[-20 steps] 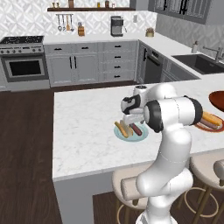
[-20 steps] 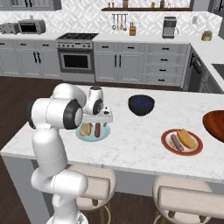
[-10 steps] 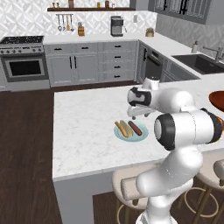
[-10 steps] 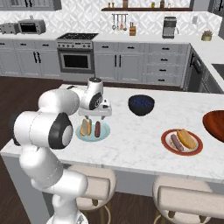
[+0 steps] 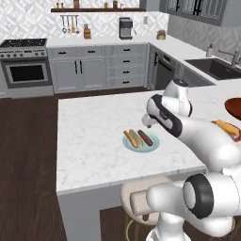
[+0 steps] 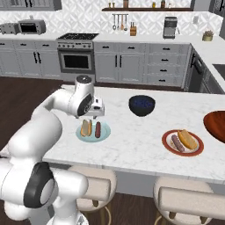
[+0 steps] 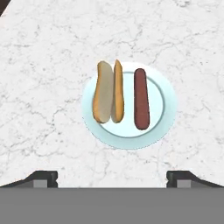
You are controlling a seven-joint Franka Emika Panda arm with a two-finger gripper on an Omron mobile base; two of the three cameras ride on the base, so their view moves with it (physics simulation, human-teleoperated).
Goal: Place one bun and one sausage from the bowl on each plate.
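A pale blue-green plate [image 7: 160, 103] lies on the marble island with a bun [image 7: 108, 97] and a sausage [image 7: 141, 98] side by side on it. My gripper [image 7: 112, 178] hangs open straight above this plate, holding nothing. The right base view shows the same plate [image 6: 105, 133] under the gripper [image 6: 97, 116], and the left base view shows the plate [image 5: 152, 147] beside the gripper [image 5: 149, 122]. Further right, a red-rimmed plate [image 6: 167, 136] carries a bun [image 6: 188, 138] and a sausage [image 6: 176, 143]. The wooden bowl [image 6: 216, 126] sits at the right edge, its inside hidden.
A dark blue-black bowl [image 6: 141, 105] stands on the island behind the two plates. Two stools [image 6: 92, 186] are tucked under the island's near edge. My arm's own forearm [image 5: 207, 141] covers much of the red-rimmed plate in the left base view.
The arm's elbow has swung out and down while the hand stays over the blue-green plate. The jaws have stayed wide open. Bun and sausage lie unmoved.
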